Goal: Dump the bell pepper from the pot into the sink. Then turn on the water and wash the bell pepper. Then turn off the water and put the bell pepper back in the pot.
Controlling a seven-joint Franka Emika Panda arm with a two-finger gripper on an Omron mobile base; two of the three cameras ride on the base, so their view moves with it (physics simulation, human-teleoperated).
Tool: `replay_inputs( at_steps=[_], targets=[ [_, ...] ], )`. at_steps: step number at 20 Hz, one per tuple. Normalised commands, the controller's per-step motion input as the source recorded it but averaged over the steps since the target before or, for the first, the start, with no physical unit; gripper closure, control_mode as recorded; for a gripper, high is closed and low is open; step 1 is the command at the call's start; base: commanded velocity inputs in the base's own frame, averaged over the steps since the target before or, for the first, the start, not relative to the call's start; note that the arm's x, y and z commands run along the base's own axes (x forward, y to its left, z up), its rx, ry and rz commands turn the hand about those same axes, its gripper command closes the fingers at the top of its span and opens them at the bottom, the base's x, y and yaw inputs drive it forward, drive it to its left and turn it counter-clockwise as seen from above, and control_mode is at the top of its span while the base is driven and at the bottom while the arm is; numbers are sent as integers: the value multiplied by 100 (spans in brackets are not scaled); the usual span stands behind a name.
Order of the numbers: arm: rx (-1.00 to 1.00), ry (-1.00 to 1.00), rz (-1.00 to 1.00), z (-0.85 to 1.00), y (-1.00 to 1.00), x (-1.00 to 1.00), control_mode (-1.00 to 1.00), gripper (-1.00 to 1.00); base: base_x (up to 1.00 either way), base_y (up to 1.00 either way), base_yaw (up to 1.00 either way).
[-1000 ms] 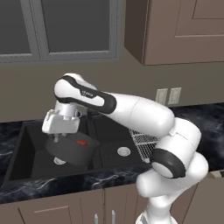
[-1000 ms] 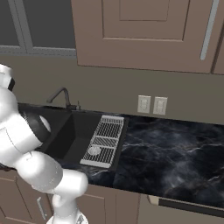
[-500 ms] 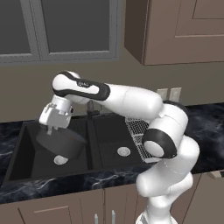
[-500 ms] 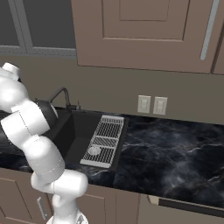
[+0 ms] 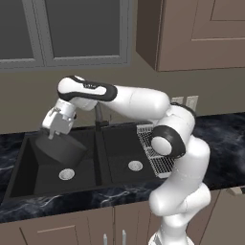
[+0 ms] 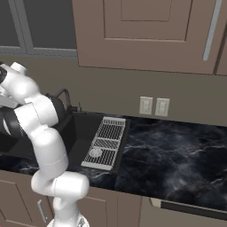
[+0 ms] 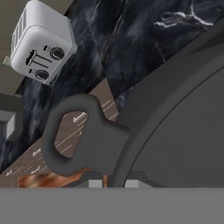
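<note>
Left base view: gripper [image 5: 51, 136] clamped on the tilted pot [image 5: 62, 149], which hangs just below the hand, over the sink's [image 5: 28, 179] left basin.

1. I see a black marble counter [image 6: 177, 150] with white veining running along the wall.
2. Brown wooden upper cabinets [image 6: 146, 35] hang above it; one door carries a long silver handle [image 6: 211, 30].
3. To the left, a glass-fronted cabinet [image 5: 72, 28] with grey frames.
4. The wall [image 6: 133, 88] behind is plain taupe, with two white outlets [image 6: 154, 106] side by side.
5. A silver wire rack [image 6: 105, 142] lies over the sink's right basin.
6. Brown base cabinets [image 5: 62, 229] sit below.
7. A white box-shaped thing shows in the hand view.
</note>
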Motion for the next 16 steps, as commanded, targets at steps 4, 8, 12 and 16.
replay_inputs(
  at_steps=[4, 8, 12, 16],
  targets=[
    [5, -7, 0, -13, 9, 31, -100, 100, 0, 0, 0],
    [6, -8, 0, -17, 5, 19, -100, 100, 0, 0, 0],
    [9, -8, 0, -19, 1, 20, -100, 100, 0, 0, 0],
    [13, -7, 0, -17, 0, 32, -100, 100, 0, 0, 0]
  ],
)
